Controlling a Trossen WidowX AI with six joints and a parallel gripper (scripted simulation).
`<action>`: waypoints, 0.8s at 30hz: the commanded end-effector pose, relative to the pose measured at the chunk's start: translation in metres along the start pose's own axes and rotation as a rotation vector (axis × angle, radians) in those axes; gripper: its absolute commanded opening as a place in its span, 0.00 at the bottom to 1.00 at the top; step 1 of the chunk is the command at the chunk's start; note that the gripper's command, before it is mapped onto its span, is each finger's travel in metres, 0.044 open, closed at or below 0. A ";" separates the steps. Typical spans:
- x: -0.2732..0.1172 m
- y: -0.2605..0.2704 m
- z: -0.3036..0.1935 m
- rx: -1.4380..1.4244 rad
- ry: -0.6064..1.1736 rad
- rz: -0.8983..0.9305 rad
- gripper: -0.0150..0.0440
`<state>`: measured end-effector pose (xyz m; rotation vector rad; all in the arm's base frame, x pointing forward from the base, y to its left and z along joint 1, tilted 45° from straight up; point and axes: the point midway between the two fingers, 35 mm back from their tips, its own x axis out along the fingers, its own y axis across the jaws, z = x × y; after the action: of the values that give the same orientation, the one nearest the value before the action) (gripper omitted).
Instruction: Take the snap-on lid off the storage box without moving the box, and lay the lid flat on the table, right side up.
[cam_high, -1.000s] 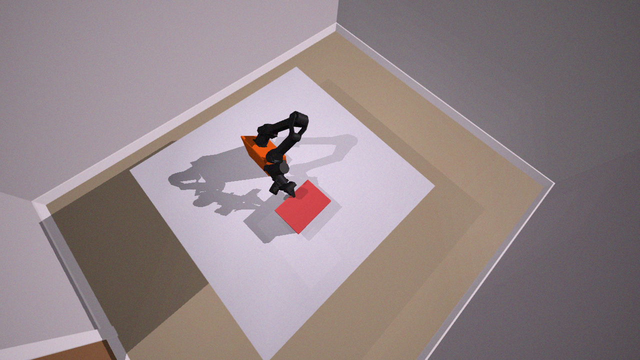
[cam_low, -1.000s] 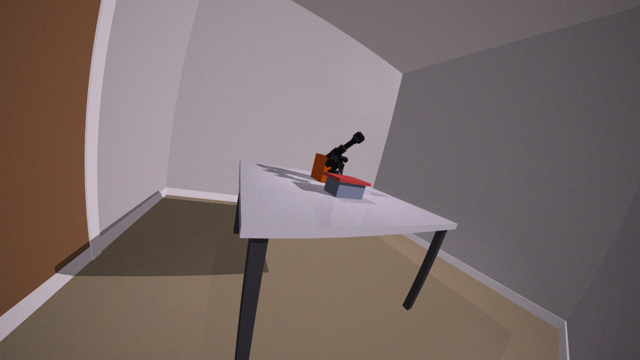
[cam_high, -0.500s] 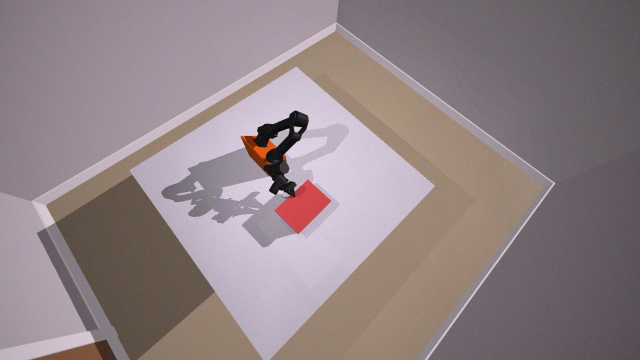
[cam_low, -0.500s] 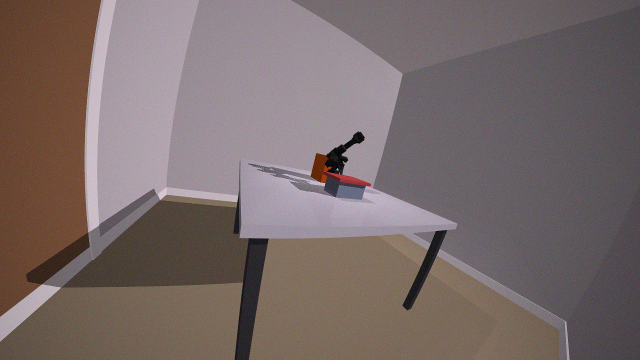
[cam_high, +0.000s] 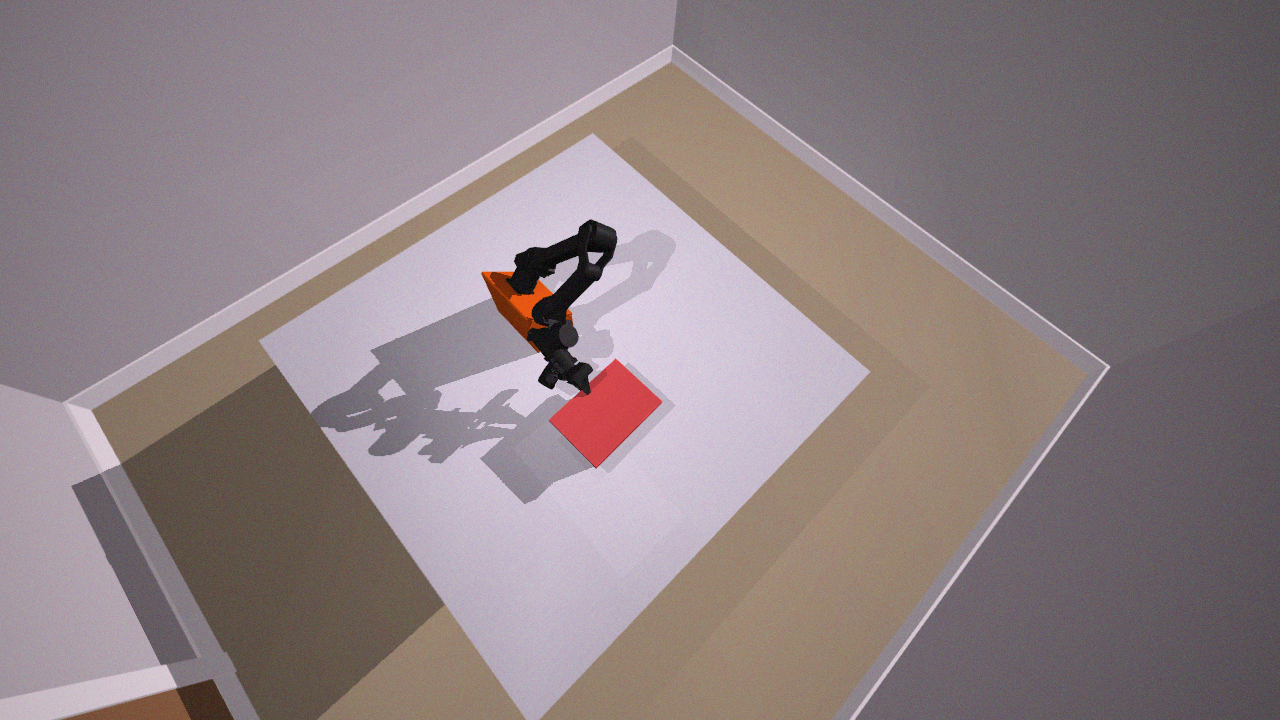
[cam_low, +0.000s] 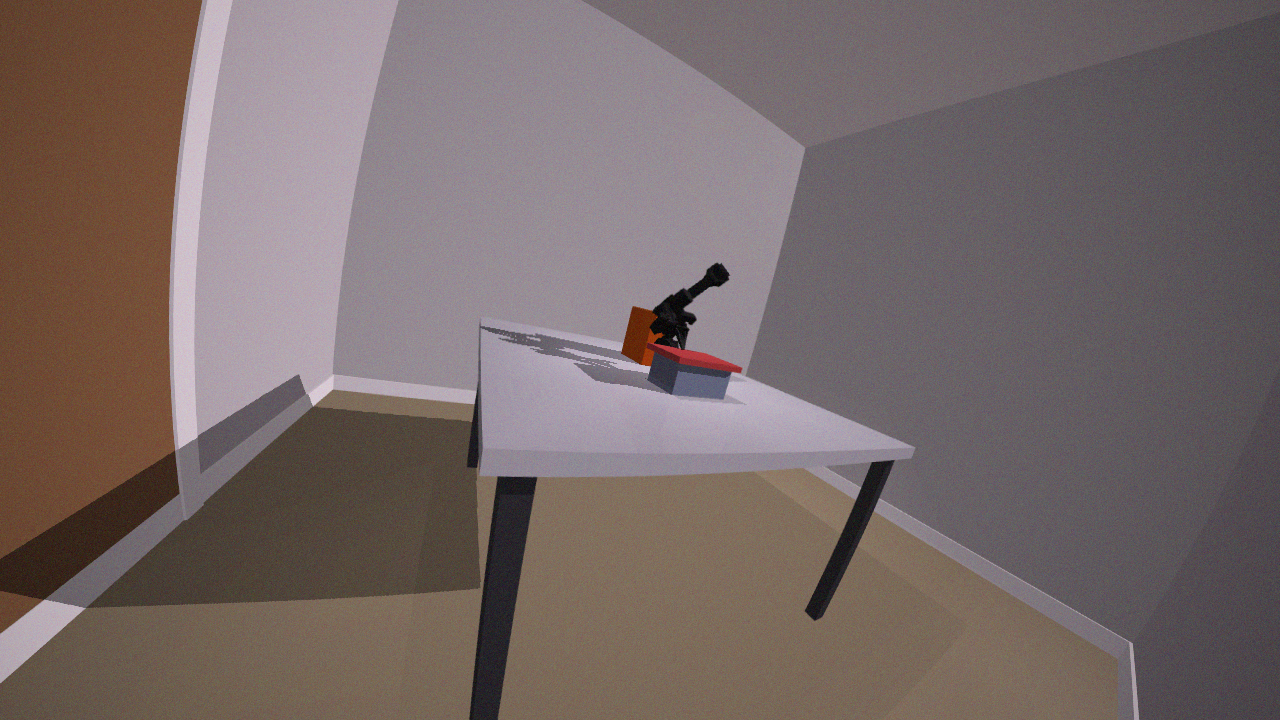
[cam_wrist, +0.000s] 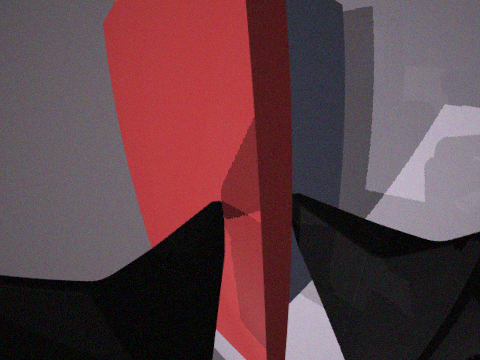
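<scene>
The red lid (cam_high: 608, 416) (cam_low: 696, 359) (cam_wrist: 185, 90) sits flat on top of the blue-grey storage box (cam_low: 702, 384) (cam_wrist: 317, 100), which stands on the white table (cam_high: 760, 358) (cam_low: 572, 429). My gripper (cam_high: 587, 391) (cam_wrist: 256, 207) is shut on the lid's edge on the side facing the arm base. In the wrist view one black finger lies over the lid's top face and the other is below its rim, beside the box wall. From the top view the lid hides the box. In the exterior view the fingertips are mostly hidden behind the lid.
The orange arm base (cam_high: 516, 304) (cam_low: 638, 335) stands on the table behind the box, with the black arm (cam_high: 586, 268) (cam_low: 693, 291) arching over from it. Shadows of the arm and box fall across the table. The table's edges drop to the tan floor (cam_high: 895, 313).
</scene>
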<state>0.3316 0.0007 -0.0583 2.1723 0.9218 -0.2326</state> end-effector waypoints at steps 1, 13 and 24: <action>-0.002 0.002 0.000 -0.004 0.001 0.005 0.25; -0.004 0.004 0.000 -0.004 0.001 0.005 0.25; -0.006 0.005 0.000 -0.004 0.001 0.005 0.25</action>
<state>0.3312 -0.0023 -0.0550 2.1720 0.9227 -0.2333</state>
